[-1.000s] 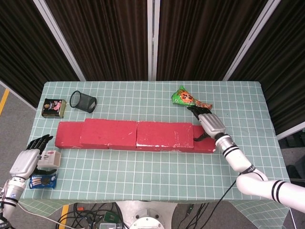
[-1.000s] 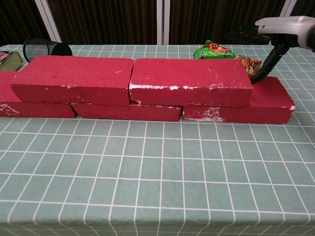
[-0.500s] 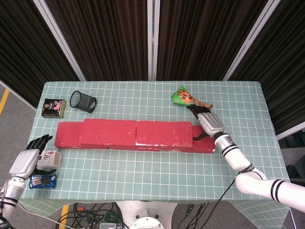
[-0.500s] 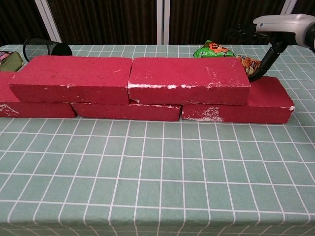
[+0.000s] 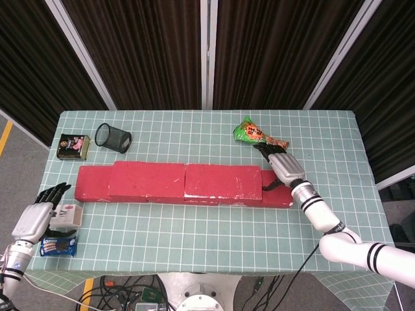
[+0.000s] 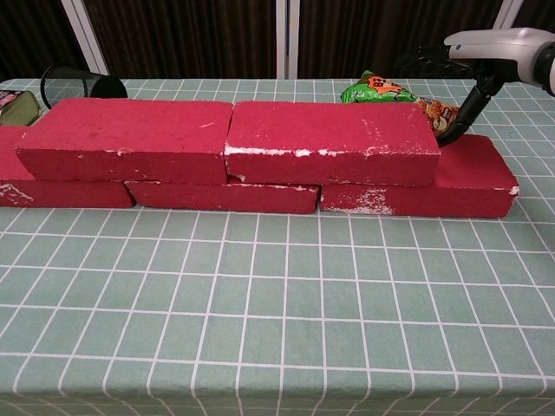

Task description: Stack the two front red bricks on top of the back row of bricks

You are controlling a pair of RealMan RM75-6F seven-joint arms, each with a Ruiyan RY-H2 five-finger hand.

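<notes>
- I count two upper red bricks, the left upper brick (image 5: 147,179) and the right upper brick (image 5: 224,181), end to end on a bottom row of three bricks (image 6: 224,196); one mesh cup (image 5: 112,137), one tin (image 5: 72,146), one snack bag (image 5: 257,136), one cookie pack (image 5: 58,245) and one small white box (image 5: 67,214) also sit on the green checked surface (image 5: 194,233).
- My right hand (image 5: 280,167) stands at 3 o'clock of the right upper brick, over the bare end of the bottom row; a dark finger (image 6: 460,117) reaches down against that brick's end face, and the hand holds nothing.
- My left hand (image 5: 40,212) hangs at 8 o'clock of the stack, over the surface's edge, fingers loosely spread and empty.
- Against the frame a second ago, the right upper brick has slid slightly toward 9 o'clock, pushing its neighbour along with it; my left hand has not moved.
</notes>
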